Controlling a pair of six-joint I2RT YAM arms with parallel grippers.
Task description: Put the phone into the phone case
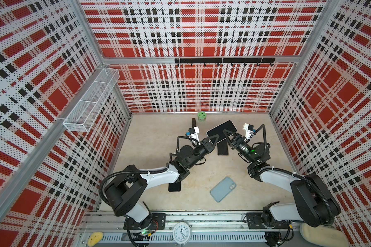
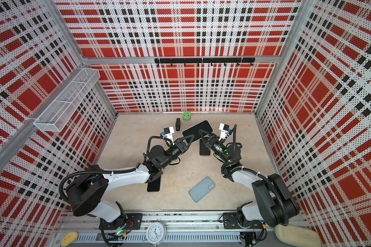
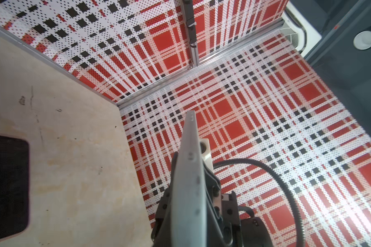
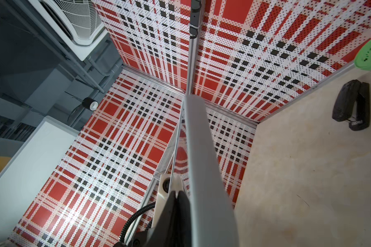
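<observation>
Black-screened phone point(image 1: 222, 130), silver-grey edge

Both arms reach in toward centre, converging. Left gripper point(image 1: 215, 139) points toward 2 o'clock, jaws clamped on the phone's point(image 1: 221, 129) near-left end. Right gripper point(image 1: 225, 133) points toward 10 o'clock, jaws closing on its right edge. Phone held off the table between them.

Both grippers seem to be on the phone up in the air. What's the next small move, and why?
Probably finish closing the right gripper on the phone. Only the left gripper pinches it yet, so the right should take it over and let the left let go.
</observation>
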